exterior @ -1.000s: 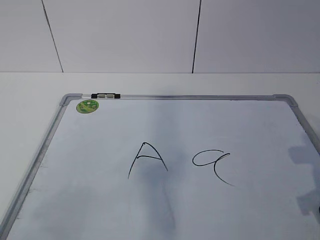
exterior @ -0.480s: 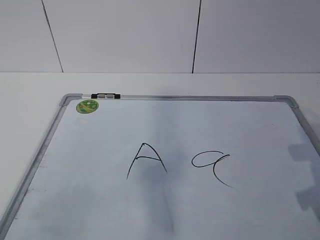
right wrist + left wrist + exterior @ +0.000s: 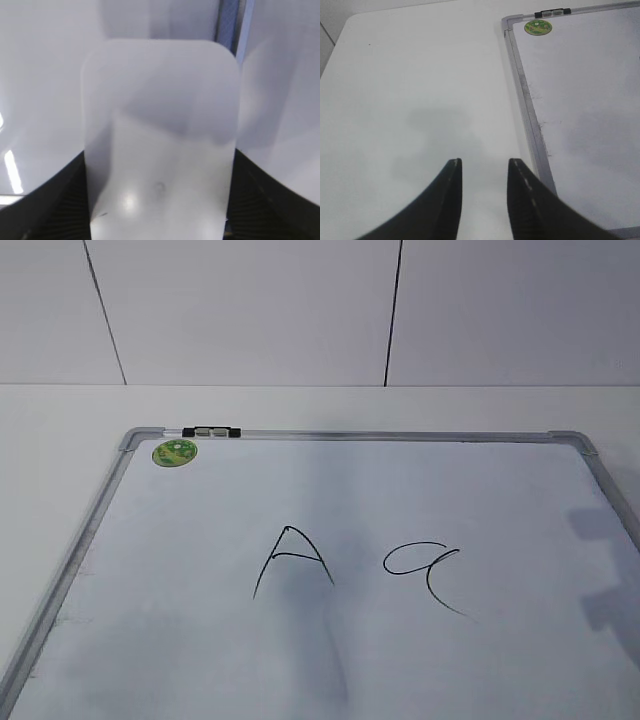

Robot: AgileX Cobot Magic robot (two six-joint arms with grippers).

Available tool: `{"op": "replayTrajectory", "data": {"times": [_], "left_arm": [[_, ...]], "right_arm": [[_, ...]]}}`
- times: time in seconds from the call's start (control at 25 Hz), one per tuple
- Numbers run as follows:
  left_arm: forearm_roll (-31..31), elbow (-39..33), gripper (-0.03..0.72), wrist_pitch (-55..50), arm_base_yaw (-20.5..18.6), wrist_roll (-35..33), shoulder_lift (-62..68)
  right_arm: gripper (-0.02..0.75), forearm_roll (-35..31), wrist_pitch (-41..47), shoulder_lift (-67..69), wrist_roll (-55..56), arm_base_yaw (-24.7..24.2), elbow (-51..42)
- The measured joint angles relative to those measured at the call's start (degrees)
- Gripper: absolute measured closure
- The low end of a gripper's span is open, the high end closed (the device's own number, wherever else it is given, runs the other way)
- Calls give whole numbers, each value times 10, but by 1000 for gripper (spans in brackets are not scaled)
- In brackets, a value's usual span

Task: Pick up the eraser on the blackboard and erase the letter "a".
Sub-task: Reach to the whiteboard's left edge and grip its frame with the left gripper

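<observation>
The eraser (image 3: pixel 160 140) sits between the right gripper's (image 3: pixel 160 220) two dark fingers (image 3: pixel 50 205) in the right wrist view, one on each long side, pads apparently pressing its edges — looks clamped, though actual contact is hard to confirm. It is above the blackboard (image 3: pixel 560 435) near the frame's right edge, out of the exterior shot; only shadows fall there. The letter "a" (image 3: pixel 425 575) lies on the blackboard well inboard of that frame edge, just right of the capital "A" (image 3: pixel 293 560). Main risk: a wipe overshooting leftward would smear the "A", since the two letters are close. Also a tilted eraser w/ a shallow grip could twist out on contact — or press unevenly and leave part of the tail. The left gripper (image 3: pixel 484 167) hangs over bare table (image 3: pixel 410 75) left of the frame, fingers apart, empty.
</observation>
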State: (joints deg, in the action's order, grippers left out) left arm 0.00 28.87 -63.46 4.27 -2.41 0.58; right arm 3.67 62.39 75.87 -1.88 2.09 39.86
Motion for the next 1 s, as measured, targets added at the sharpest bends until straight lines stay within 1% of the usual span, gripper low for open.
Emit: {"op": "replayTrajectory", "data": {"times": [0.08,0.2,0.36,0.44,0.64,0.72,1.0], "left_arm": [[0,0,445,0,0,0,0],[-3,8,417,1,0,0,12],[-9,34,372,4,0,0,87],[-31,49,365,4,0,0,145],[-128,101,361,17,0,0,295],[-151,121,361,21,0,0,367],[-166,186,361,32,0,-6,585]], "right_arm": [[187,-5,7,0,0,0,6],[187,-11,14,0,0,0,13],[187,-33,15,0,0,0,12],[187,-46,11,0,0,0,12],[187,-56,4,0,0,0,12],[187,-57,1,0,0,0,12],[187,-65,-7,0,0,0,13]]}}
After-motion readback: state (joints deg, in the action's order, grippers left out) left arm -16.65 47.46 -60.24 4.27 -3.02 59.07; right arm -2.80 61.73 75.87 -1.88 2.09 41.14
